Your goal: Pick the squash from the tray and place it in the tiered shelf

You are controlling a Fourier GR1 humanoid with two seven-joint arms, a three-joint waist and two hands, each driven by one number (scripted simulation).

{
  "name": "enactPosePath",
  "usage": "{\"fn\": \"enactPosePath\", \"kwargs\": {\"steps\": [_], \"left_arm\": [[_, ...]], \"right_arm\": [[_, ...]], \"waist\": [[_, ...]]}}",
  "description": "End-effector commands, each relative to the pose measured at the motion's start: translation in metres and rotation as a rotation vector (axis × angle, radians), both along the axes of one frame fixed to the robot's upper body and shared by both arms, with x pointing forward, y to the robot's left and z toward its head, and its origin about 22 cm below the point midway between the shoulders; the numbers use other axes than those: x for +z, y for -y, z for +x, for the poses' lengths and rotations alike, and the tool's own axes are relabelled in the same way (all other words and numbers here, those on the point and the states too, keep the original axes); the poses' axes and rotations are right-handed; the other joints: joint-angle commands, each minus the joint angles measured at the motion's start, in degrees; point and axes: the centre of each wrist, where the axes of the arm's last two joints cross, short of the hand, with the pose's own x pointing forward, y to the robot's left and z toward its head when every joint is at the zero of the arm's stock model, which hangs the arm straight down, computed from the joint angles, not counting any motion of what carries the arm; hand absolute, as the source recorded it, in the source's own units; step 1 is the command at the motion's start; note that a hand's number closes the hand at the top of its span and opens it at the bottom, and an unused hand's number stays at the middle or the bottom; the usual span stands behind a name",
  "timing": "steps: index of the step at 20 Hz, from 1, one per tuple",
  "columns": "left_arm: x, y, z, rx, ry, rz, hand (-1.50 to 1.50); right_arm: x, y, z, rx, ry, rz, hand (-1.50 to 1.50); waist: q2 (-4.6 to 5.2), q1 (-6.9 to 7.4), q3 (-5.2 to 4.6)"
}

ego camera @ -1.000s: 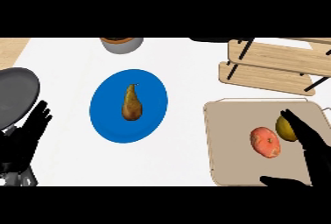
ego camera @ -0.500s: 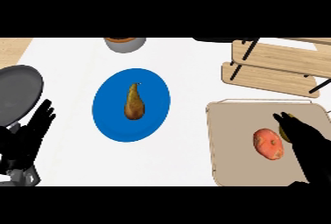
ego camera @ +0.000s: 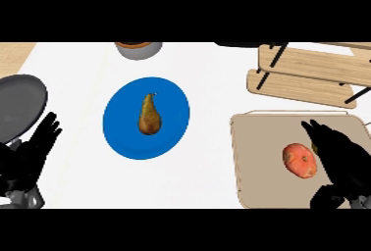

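The beige tray (ego camera: 257,162) lies at the right front of the counter. The squash (ego camera: 316,145) on it shows only as a thin olive sliver beside my right hand (ego camera: 340,154), which lies over it with fingers stretched toward the tray's far edge and thumb down near the front; that hand is open. A round orange-red fruit (ego camera: 299,160) sits just left of the hand on the tray. Behind the tray at the far right stands the wooden tiered shelf (ego camera: 304,73) with black posts. At the left edge rests my left hand (ego camera: 29,154), open with fingers up.
A blue plate (ego camera: 119,130) holding a brown pear (ego camera: 148,117) sits in the middle. A dark grey round plate (ego camera: 18,108) is at the far left, and a grey bowl (ego camera: 138,50) at the far centre.
My right hand has slid left over the squash, which was plainly visible a second ago and is now almost covered. The left hand has stayed put.
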Motion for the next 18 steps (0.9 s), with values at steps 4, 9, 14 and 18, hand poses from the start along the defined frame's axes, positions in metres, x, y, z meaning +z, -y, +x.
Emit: {"fn": "enactPosePath", "kwargs": {"steps": [4, 9, 14, 18], "left_arm": [[0.0, -0.008, -0.007, -0.001, 0.008, 0.012, 0.0], [-0.012, -0.002, 0.004, 0.002, 0.003, -0.001, 0.0], [-0.005, -0.015, 0.005, 0.01, 0.001, 0.002, 0.0], [0.008, 0.0, -0.003, 0.007, 0.007, 0.01, 0.0]], "right_arm": [[-0.038, 0.025, 0.012, -0.016, -0.005, -0.037, -1.5], [-0.05, 0.041, 0.02, 0.013, 0.006, 0.0, -1.5], [-0.069, 0.017, 0.032, 0.012, 0.007, -0.012, -1.5], [-0.067, 0.021, 0.019, 0.011, -0.014, -0.023, -1.5]], "waist": [[-0.01, -0.08, 0.03], [0.04, -0.21, 0.02], [0.03, -0.01, 0.02], [-0.07, -0.14, 0.03]]}}
